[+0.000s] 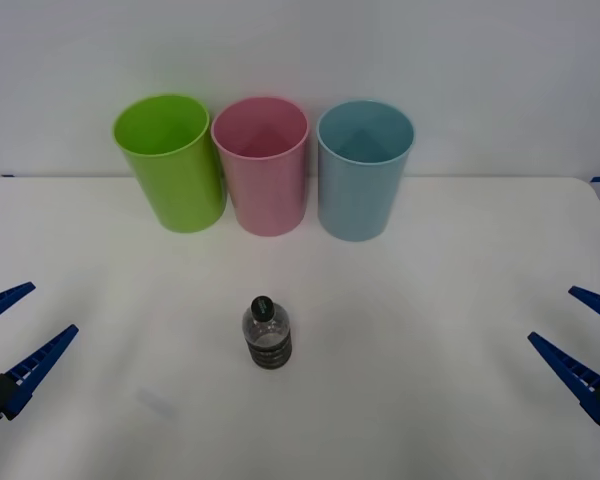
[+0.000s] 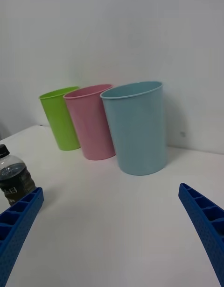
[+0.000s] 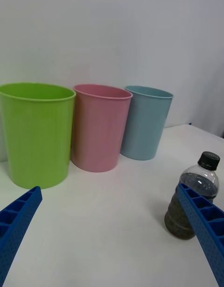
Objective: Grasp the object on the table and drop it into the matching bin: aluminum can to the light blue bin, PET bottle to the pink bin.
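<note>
A small clear PET bottle (image 1: 268,333) (image 2: 12,175) (image 3: 193,193) with a black cap and a dark lower band stands upright near the middle of the white table (image 1: 430,300). At the back stand the pink bin (image 1: 262,165) (image 2: 91,123) (image 3: 99,127) and, to its right, the light blue bin (image 1: 363,168) (image 2: 138,127) (image 3: 144,121). My left gripper (image 1: 12,328) (image 3: 109,212) is open at the table's left edge, far from the bottle. Over at the right edge my right gripper (image 1: 572,320) (image 2: 111,212) is open too, with nothing between its fingers.
A lime green bin (image 1: 170,160) (image 2: 59,118) (image 3: 35,132) stands left of the pink one, the three bins nearly touching in a row by the white wall. Bare tabletop lies all round the bottle and between it and the bins.
</note>
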